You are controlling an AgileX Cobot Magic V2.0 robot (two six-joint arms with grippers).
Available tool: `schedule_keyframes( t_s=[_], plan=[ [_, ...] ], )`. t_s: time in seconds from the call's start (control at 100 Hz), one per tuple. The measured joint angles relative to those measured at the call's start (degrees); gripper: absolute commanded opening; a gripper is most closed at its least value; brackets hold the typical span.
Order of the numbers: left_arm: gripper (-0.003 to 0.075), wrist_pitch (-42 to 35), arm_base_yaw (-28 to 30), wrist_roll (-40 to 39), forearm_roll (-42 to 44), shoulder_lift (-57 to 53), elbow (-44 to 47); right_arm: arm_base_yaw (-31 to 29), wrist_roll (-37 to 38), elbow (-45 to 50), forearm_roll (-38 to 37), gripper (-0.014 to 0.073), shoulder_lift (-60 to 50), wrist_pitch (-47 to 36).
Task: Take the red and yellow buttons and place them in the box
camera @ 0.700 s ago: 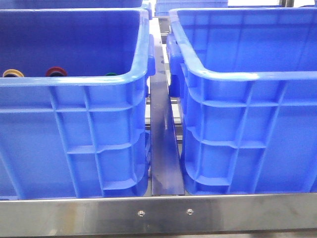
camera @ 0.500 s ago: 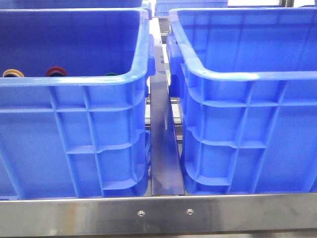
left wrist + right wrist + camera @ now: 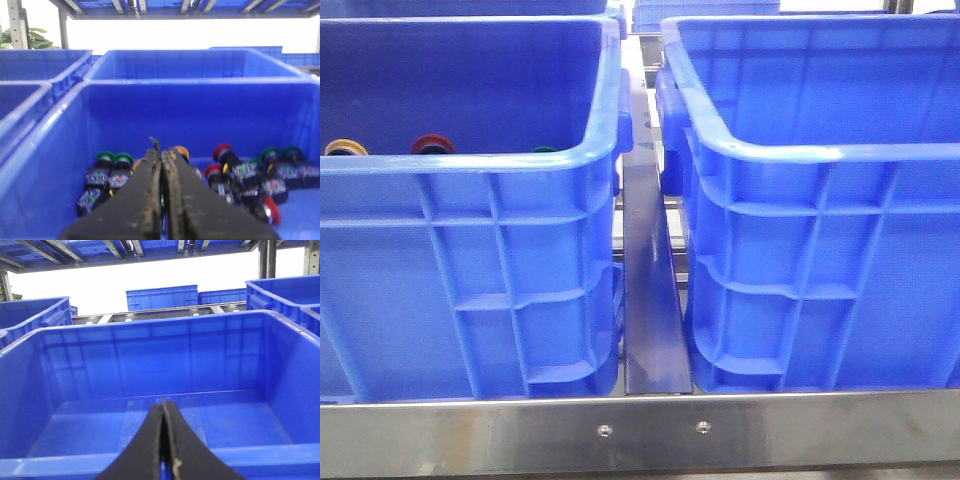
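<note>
Change since earlier frames: nothing had shifted in the front view; crates and button tops sat as before.
Left crate (image 3: 470, 250): held the buttons; in the front view only three caps peeked above its near rim: yellow button (image 3: 346, 148), red button (image 3: 433, 144), green button (image 3: 544, 151).
Left gripper (image 3: 161, 165): fingers pressed together, nothing between them, hovering above the left crate's interior.
Button pile: seen from the left wrist, a yellow-orange cap (image 3: 181, 151) lay just behind the fingertips, red caps (image 3: 221, 151) to one side, green ones (image 3: 105, 157) to both, all on the crate floor.
Box (image 3: 820, 200): right-hand crate, beside the left one, a metal strip (image 3: 652, 290) between them.
Right gripper (image 3: 164, 412): closed on nothing, over the box's bare floor (image 3: 240, 422).
</note>
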Motion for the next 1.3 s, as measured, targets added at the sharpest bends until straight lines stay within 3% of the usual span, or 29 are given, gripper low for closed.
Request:
schedule_keyframes(
  t_s=[0.31,0.57,1.03,1.15,1.3],
  plan=[
    [-0.0019,15.10,0.00,0.00,-0.51,16.28,-23.37,0.00,0.00,0.00,0.00,-0.0097,0.00,0.00],
    [-0.0019,28.02,0.00,2.34,-0.71,32.04,-37.86,0.00,0.00,0.00,0.00,-0.0097,0.00,0.00],
    [-0.0013,32.56,0.00,2.96,-0.71,46.18,-42.55,0.00,0.00,0.00,0.00,-0.0097,0.00,0.00],
    [0.0097,32.65,0.00,2.96,-0.71,46.86,-42.55,0.00,0.00,0.00,0.00,-0.0097,0.00,0.00],
    [0.0433,32.65,0.00,2.96,-0.71,46.94,-42.55,0.00,0.00,0.00,0.00,-0.0097,0.00,0.00]
  ],
)
